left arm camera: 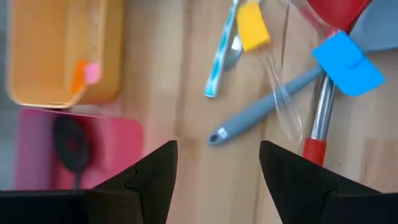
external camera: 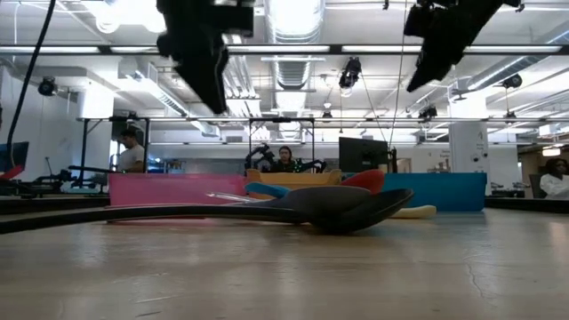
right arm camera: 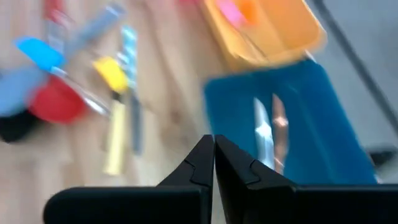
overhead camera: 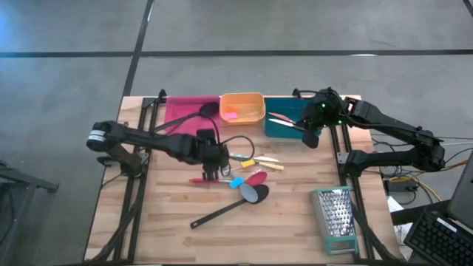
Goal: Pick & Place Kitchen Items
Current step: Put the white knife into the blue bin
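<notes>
The left gripper (overhead camera: 211,171) is held over the middle of the table (overhead camera: 281,229), fingers partly open, nothing gripped; its fingertips (left arm camera: 163,163) are seen above bare wood just beside the grey spoon (left arm camera: 261,107) handle. The right gripper (overhead camera: 310,136) is held above the teal bin (overhead camera: 284,127) near the far right corner, fingers pressed fully together, nothing held.

Loose items are clustered mid-table: a blue spatula (left arm camera: 348,61), a red spatula (overhead camera: 255,177), a yellow piece (left arm camera: 252,26) and a black long-handled spoon (overhead camera: 229,207) angled toward the near edge. A black spoon (overhead camera: 194,112) lies in the pink bin (overhead camera: 177,107) at the far edge. Small pink and orange pieces are seen in the orange bin (overhead camera: 242,98). Two slim utensils lie in the teal bin. A metal grater (overhead camera: 336,218) lies near the near right corner.
</notes>
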### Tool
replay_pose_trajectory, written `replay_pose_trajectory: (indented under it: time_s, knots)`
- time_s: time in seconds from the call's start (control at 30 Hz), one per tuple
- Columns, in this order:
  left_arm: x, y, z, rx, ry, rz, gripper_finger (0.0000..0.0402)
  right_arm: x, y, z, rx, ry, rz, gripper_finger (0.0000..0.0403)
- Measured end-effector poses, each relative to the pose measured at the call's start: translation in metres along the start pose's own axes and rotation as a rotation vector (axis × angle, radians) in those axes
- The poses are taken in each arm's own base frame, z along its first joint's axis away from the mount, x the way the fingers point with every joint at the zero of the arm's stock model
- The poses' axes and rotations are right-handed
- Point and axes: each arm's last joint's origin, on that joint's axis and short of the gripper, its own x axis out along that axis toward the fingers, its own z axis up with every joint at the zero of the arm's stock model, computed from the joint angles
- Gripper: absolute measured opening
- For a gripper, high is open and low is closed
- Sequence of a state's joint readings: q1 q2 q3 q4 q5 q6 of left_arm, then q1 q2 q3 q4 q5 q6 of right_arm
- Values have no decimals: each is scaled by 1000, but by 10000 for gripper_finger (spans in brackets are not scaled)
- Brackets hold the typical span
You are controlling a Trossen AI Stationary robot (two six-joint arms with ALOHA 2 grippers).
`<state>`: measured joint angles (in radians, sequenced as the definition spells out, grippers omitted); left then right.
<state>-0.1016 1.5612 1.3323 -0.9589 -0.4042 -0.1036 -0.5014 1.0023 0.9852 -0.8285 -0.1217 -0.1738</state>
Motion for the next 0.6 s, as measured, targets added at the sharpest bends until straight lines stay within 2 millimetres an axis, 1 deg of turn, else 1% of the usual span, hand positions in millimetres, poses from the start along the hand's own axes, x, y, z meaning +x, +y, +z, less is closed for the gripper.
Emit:
replay_pose_trajectory:
  time_s: [0.17,0.23,0.33,0.47,0.6]
  knots:
    - [37,-16,-18,-3,-61,-14,232,7,3,12,-4,-126,153,8]
    - [49,-21,-24,-8,-90,-36,232,13,4,16,-11,-138,175,8]
    - [62,-26,-34,-24,-113,-52,232,27,7,20,-19,-123,223,8]
    - [70,-29,-41,-67,-137,-57,232,51,15,23,-31,-64,334,8]
    - [68,-27,-43,-102,-175,-61,232,73,26,16,14,92,418,8]
